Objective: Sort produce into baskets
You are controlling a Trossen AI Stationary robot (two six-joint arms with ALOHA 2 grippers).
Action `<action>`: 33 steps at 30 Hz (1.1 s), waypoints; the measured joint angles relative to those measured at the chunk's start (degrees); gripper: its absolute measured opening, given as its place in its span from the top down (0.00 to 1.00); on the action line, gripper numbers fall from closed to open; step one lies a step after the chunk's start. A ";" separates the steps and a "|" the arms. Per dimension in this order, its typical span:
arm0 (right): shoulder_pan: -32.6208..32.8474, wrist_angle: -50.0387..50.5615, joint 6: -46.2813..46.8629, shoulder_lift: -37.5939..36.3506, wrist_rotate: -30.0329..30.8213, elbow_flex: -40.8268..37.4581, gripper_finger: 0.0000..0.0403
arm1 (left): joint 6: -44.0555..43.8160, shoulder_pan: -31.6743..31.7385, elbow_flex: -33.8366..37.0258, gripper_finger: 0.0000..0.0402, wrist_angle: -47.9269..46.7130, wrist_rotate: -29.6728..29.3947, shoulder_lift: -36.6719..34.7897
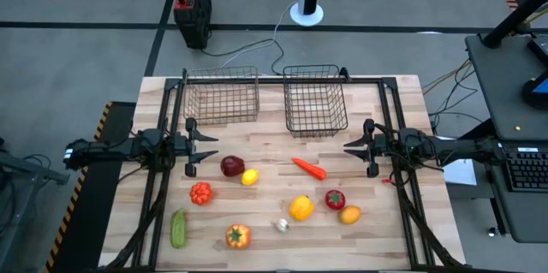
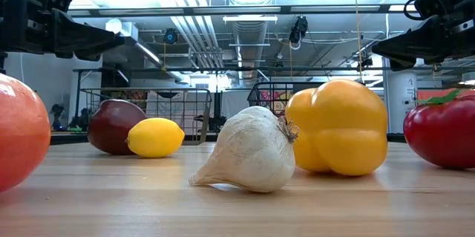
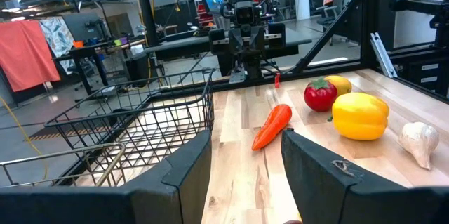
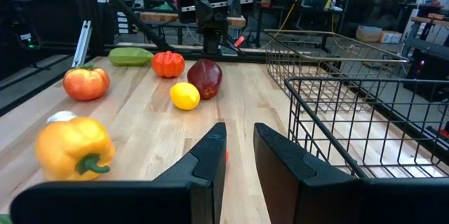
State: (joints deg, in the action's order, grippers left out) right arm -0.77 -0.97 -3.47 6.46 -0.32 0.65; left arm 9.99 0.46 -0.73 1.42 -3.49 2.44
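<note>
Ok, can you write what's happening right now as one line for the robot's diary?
stage: start | left gripper: open, empty, left side | right gripper: open, empty, right side | baskets: both empty | produce: all on table

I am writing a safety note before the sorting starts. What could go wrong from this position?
Both baskets are still empty and both tools wait open at the table's sides. Possible risks:
1. The lemon lies against the dark red apple; the left tool may push one while grasping the other.
2. The round pieces, like the orange, could roll when touched.
3. The carrot lies slanted, so the right tool may need turning first.
</note>
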 joint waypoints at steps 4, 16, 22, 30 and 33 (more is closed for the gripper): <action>-0.01 0.00 0.00 0.02 0.00 0.00 0.83 | -0.01 0.00 0.00 0.61 0.01 0.00 0.00; 0.01 -2.45 0.33 0.00 5.02 -0.03 0.83 | 0.37 0.01 0.00 0.61 2.57 -0.20 0.00; -0.01 -5.91 27.81 0.00 7.34 -0.03 0.83 | -6.87 -0.01 -0.02 0.61 13.02 -0.28 -0.02; 0.01 -12.60 29.63 0.42 6.16 -0.03 0.83 | -23.82 0.00 -0.04 0.61 18.56 -0.37 -0.01; 0.01 -13.75 29.32 0.46 1.78 -0.03 0.83 | -23.83 -0.01 -0.04 0.61 19.35 -0.37 -0.02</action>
State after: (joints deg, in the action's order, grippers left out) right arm -0.75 -14.72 25.85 6.92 1.46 0.62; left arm -13.84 0.45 -0.78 20.77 -3.86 2.42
